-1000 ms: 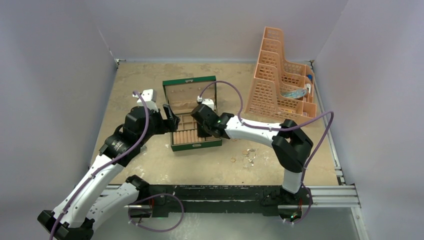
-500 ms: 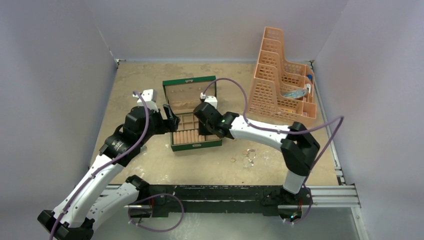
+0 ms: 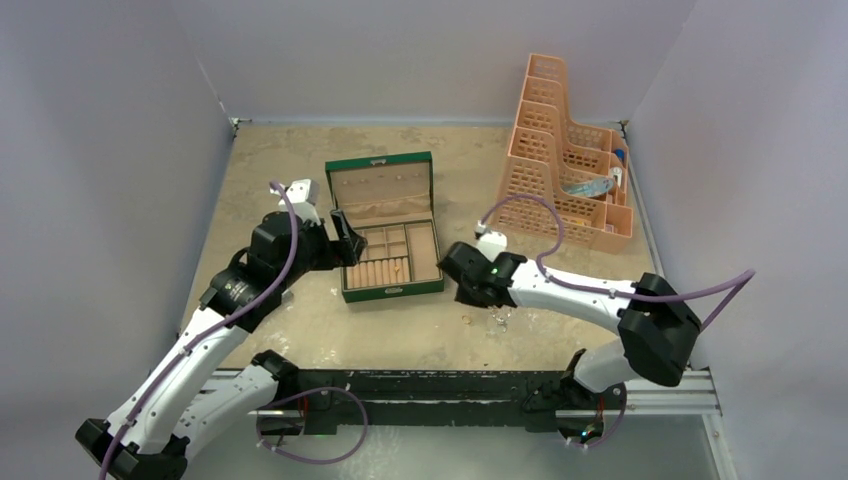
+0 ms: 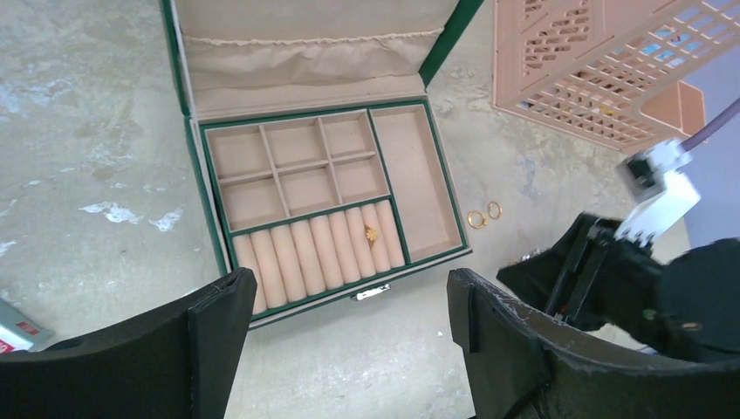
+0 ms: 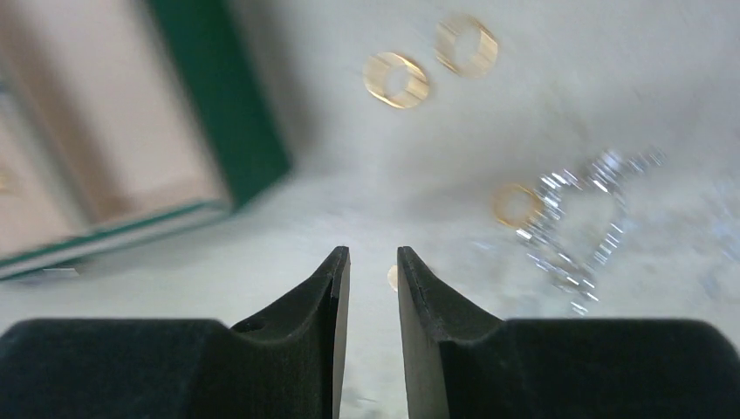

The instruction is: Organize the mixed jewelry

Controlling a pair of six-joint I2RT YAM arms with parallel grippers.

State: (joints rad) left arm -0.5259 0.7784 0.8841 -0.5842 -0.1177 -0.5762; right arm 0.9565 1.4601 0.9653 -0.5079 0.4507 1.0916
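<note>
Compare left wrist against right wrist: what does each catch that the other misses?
Left wrist only: the small compartments of the green box, a gold piece on its ring rolls, the peach rack. Right wrist only: the silvery chain with a gold ring beside it. Both: the box's green edge and two gold rings beside it.

Open tabletop (image 3: 280,160) behind green box (image 3: 392,292) (lid raised), orange rack (image 3: 560,170) filling far-right corner, left hand (image 3: 346,243) beside box
</note>
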